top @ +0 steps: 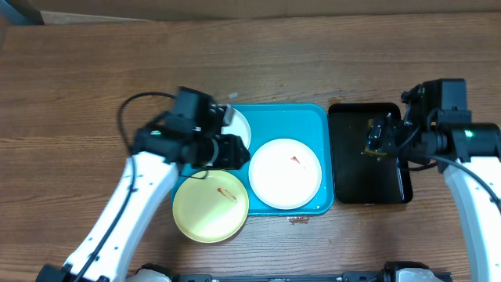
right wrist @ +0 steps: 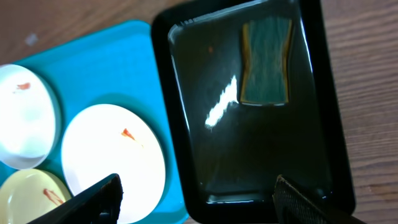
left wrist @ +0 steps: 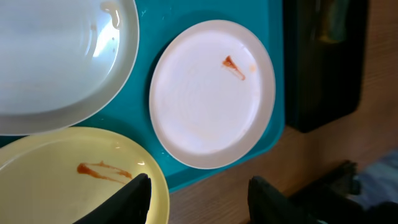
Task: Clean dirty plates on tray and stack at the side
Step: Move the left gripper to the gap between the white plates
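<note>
Tray: holds two white plates, smeared; yellow plate overhangs its near edge. Left gripper: jaws apart, empty, over yellow plate's rim. Right gripper: apart, seemingly empty, above black tray.

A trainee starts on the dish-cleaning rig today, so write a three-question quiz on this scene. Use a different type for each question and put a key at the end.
1. True or false: the sponge lies in the black tray.
2. How many of the plates show a reddish smear? A) one B) two C) three
3. Short answer: which plate sticks out past the rim of the turquoise tray?

Key: 1 true; 2 C; 3 the yellow-green plate.
</note>
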Controlling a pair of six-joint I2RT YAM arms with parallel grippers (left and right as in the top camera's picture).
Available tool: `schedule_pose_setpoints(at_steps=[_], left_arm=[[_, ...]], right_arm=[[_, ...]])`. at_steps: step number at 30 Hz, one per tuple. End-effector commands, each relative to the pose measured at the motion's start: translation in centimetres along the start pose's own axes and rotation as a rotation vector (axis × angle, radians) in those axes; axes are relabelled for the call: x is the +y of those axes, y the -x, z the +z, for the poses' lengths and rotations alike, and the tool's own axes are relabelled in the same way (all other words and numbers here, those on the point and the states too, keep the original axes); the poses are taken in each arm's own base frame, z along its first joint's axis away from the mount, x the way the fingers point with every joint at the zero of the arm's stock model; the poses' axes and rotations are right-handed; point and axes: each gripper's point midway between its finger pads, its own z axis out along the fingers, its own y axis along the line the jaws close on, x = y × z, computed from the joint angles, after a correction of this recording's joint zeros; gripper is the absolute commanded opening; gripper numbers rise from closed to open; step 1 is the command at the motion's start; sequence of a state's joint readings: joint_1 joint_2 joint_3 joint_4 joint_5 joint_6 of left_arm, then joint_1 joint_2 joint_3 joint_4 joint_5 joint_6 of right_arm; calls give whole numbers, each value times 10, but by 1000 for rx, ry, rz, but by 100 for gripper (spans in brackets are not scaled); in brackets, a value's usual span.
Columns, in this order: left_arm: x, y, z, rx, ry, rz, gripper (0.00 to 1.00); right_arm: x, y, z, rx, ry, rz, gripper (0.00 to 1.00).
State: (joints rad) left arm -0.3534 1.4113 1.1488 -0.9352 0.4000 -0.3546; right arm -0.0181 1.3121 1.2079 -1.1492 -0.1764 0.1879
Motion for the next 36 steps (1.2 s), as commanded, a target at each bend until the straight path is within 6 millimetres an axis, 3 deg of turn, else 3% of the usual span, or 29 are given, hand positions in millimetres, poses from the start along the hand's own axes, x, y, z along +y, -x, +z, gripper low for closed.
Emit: schedule_pose_setpoints(at_steps=[1,5,11,18,24,36], left_arm=[[17,1,20,-27,198,-33,47],[16,0,43,-21,273,-6,37],[18,-10,88,66,304,1,31],[31,-14,118,120,336,-8,27],[35,-13,129,125,341,-10,27],[42,-10,129,107,380,-5,28]], right_arm=[[3,4,5,18,2,6,80],[0,2,13,52,-7,13,80],[-1,1,19,73,-12,17,79],[-1,1,19,72,-13,17,80],[-1,1,19,72,-13,17,80],[-1,1,19,72,-12,17,80]])
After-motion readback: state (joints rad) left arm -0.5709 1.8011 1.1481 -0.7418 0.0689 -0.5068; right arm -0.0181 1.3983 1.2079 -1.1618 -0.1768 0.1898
